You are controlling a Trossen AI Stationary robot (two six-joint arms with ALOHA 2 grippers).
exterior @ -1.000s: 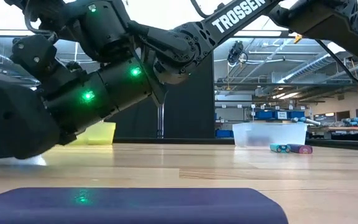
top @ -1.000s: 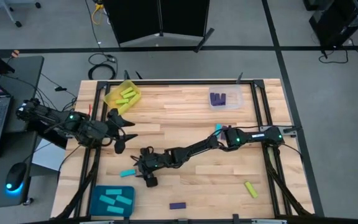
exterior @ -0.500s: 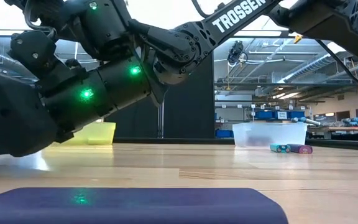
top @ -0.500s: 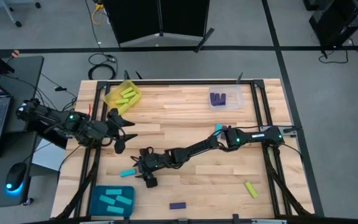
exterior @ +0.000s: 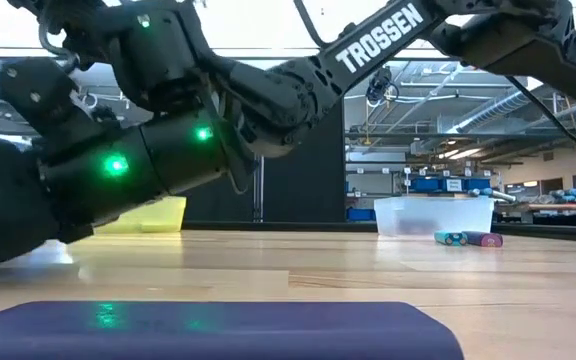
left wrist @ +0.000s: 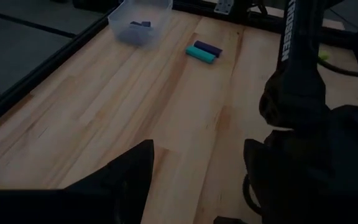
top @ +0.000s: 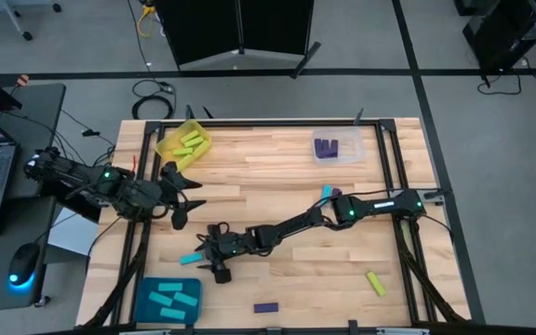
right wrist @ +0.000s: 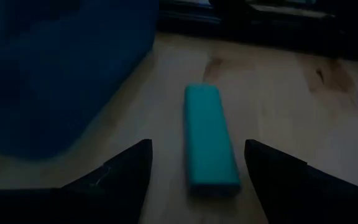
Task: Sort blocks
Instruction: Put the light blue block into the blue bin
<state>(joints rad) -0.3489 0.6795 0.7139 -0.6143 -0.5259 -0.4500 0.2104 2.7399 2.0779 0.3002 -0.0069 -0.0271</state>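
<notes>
My right gripper [top: 209,255] reaches low across the table, open, close to a cyan block [top: 191,259] lying flat on the wood. In the right wrist view this block [right wrist: 210,140] lies lengthwise ahead of the gripper [right wrist: 197,155], between the two spread fingers, untouched. My left gripper [top: 180,196] waits open by the left edge. Other loose blocks are a purple one [top: 266,307], a yellow-green one [top: 376,283], and a cyan and purple pair [left wrist: 202,51]. Sorted blocks lie in the trays.
The teal tray [top: 167,300] with cyan blocks sits at the near left corner, just on the near side of the loose cyan block [right wrist: 61,68]. The yellow tray [top: 184,141] is at the far left, the clear tray [top: 336,147] with purple blocks at the far side. The right arm [top: 296,223] spans the table's middle.
My right gripper has crept a little toward the table's left, closing in on the cyan block, still open. The blocks have not moved.
</notes>
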